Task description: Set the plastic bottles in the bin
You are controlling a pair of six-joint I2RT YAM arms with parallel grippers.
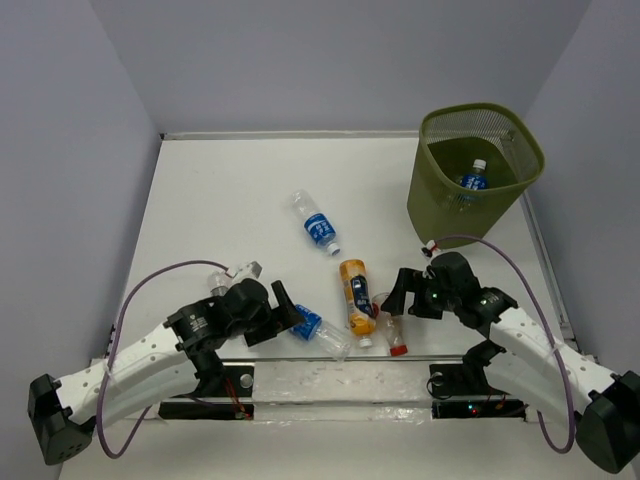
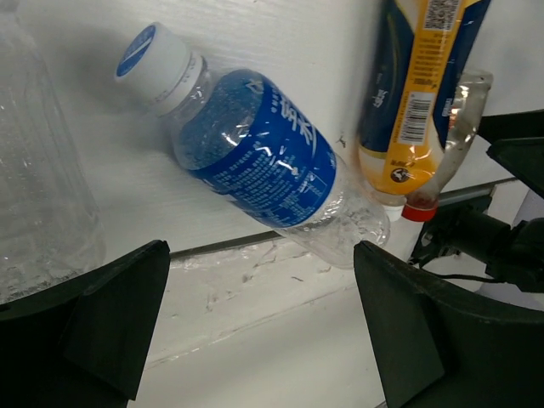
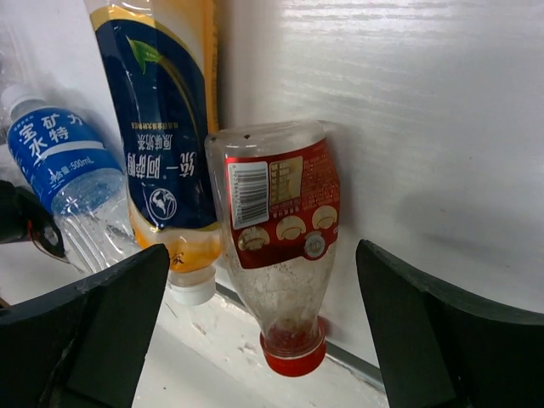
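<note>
Counted one binned bottle (image 1: 473, 178), blue-labelled, down inside the bin (image 1: 530, 150) at the far right of the table (image 1: 220, 200). Logged the rest out on the tabletop: mid-table bottle (image 1: 316, 225) lying alone, then a tight cluster by the front edge made up of the orange bottle (image 1: 355, 295), red-capped bottle (image 3: 280, 246) and near blue bottle (image 2: 255, 153), plus a clear bottle (image 1: 225, 275) beside the left arm.

Found left gripper (image 2: 263, 314) released, spread wide, straddling the near blue bottle without touching. Found right gripper (image 3: 263, 314) likewise released, bracketing the red-capped bottle (cap toward the front edge, flank hard beside the orange one, seemingly touching). Nothing held either side.

Risks, as judged:
- Could pinch the orange bottle along with the red-capped one, given that crowding.
- Could squirt a round, thin-walled bottle sideways by closing off-centre, and might send it over the front lip.
- Could clash arms, working the same cluster so near each other.
- Could clip the bin rim on a low carry and tip it.
</note>
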